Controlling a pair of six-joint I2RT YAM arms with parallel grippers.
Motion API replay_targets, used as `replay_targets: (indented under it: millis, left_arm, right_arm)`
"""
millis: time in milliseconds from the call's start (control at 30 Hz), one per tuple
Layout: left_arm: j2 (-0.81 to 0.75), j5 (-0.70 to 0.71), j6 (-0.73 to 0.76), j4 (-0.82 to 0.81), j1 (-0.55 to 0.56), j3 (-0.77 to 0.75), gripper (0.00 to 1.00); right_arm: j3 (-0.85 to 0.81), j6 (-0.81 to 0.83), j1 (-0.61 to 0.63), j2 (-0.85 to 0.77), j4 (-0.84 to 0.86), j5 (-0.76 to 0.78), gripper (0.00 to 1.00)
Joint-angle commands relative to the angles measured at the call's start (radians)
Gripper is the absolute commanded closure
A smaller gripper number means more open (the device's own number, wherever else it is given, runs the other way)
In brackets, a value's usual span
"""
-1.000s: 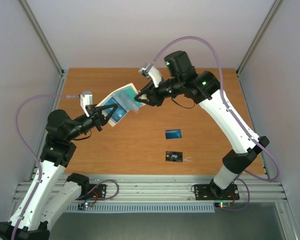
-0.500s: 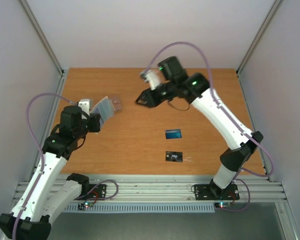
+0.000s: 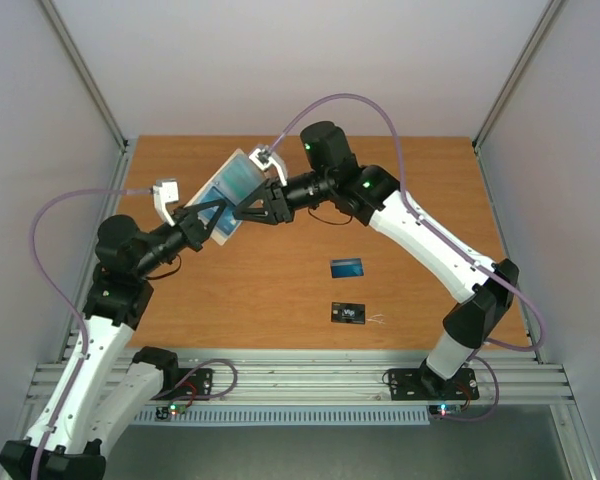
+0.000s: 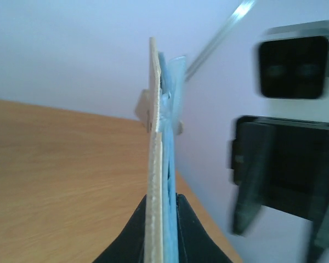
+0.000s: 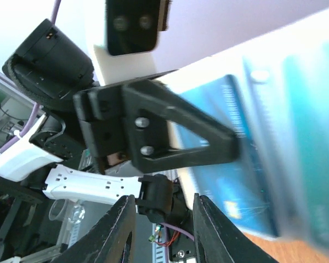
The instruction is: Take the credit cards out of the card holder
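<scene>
My left gripper point(image 3: 213, 216) is shut on the card holder point(image 3: 227, 188), holding it up off the table. In the left wrist view the holder point(image 4: 156, 137) stands edge-on, clamped between both fingers point(image 4: 182, 230). A teal-green credit card point(image 5: 230, 164) sits in its pocket. My right gripper point(image 3: 246, 212) is open just beside the holder's lower edge, nothing between its fingers point(image 5: 123, 230). It appears blurred on the right of the left wrist view point(image 4: 285, 181). A blue credit card point(image 3: 347, 267) and a black one point(image 3: 348, 313) lie flat on the table.
The wooden table point(image 3: 436, 196) is walled by pale panels on the left, right and back. Both loose cards lie right of centre, towards the near edge. A metal rail point(image 3: 310, 385) carrying the arm bases runs along the front.
The left arm swung the holder out to the left, then brought it back up towards the centre. The right gripper followed leftwards and now sits against the holder's lower edge.
</scene>
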State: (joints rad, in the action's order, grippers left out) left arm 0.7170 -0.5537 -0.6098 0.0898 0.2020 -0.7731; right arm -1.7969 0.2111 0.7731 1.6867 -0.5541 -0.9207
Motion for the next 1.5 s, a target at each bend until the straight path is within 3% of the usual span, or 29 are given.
replay_targets:
  millis: [0, 133, 433, 633, 800, 900, 1000, 1200, 1267, 1333, 1467]
  left_arm:
    - [-0.015, -0.25, -0.083, -0.342, -0.007, 0.001, 1.0]
    - [-0.013, -0.334, -0.083, -0.403, -0.006, -0.02, 1.0]
    - [-0.014, -0.373, -0.1, -0.433, -0.006, -0.016, 1.0]
    - [-0.01, -0.357, -0.116, -0.449, -0.006, -0.014, 1.0]
    - [-0.009, -0.361, -0.114, -0.449, -0.006, -0.015, 1.0]
    - [-0.009, -0.36, -0.111, -0.445, -0.006, -0.015, 1.0]
    - [-0.011, -0.361, -0.11, -0.438, -0.006, -0.012, 1.0]
    - [-0.015, -0.36, -0.105, -0.421, -0.006, -0.002, 0.88]
    - [-0.015, -0.361, -0.108, -0.415, -0.006, -0.002, 0.73]
    - [-0.016, -0.371, -0.108, -0.412, -0.005, -0.002, 0.72]
    - [-0.018, -0.38, -0.105, -0.413, -0.004, 0.001, 0.8]
  right_arm:
    - [0.012, -0.012, -0.03, -0.057, 0.041, -0.033, 0.7]
    - [-0.016, 0.033, -0.031, -0.043, -0.014, -0.039, 0.71]
    - [-0.075, 0.143, -0.031, -0.041, -0.152, -0.075, 0.7]
    - [-0.084, 0.135, -0.02, -0.017, -0.163, -0.138, 0.86]
    - [-0.095, 0.147, -0.007, -0.015, -0.145, -0.153, 0.9]
    - [-0.096, 0.155, -0.006, -0.021, -0.14, -0.168, 0.98]
    - [-0.086, 0.169, -0.011, -0.046, -0.132, -0.164, 0.99]
    - [-0.061, 0.139, -0.046, -0.071, -0.077, -0.17, 0.99]
    - [-0.061, 0.131, -0.046, -0.071, -0.069, -0.171, 0.99]
    - [-0.064, 0.129, -0.046, -0.069, -0.064, -0.169, 0.99]
    - [-0.067, 0.135, -0.048, -0.07, -0.065, -0.162, 0.99]
